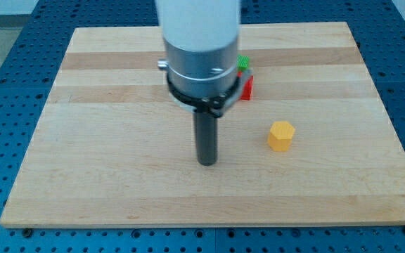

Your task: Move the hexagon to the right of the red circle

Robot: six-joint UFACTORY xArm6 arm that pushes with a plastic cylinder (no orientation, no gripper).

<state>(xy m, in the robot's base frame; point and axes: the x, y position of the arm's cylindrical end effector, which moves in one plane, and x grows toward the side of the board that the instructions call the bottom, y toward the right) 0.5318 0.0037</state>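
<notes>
Job barely begun: yellow hexagon (pixel 281 135) below and right of the half-hidden red block (pixel 246 87), green block (pixel 243 62) above it, rod tip (pixel 207 162) left of the hexagon, apart, clamping nothing.

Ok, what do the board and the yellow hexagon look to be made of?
The board looks like pale wood, matt: visible grain and glued strips of differing tone. The yellow hexagon looks like painted wood or plastic, smooth and evenly coloured; I can't tell which. My tip rests to its left, apart.
</notes>
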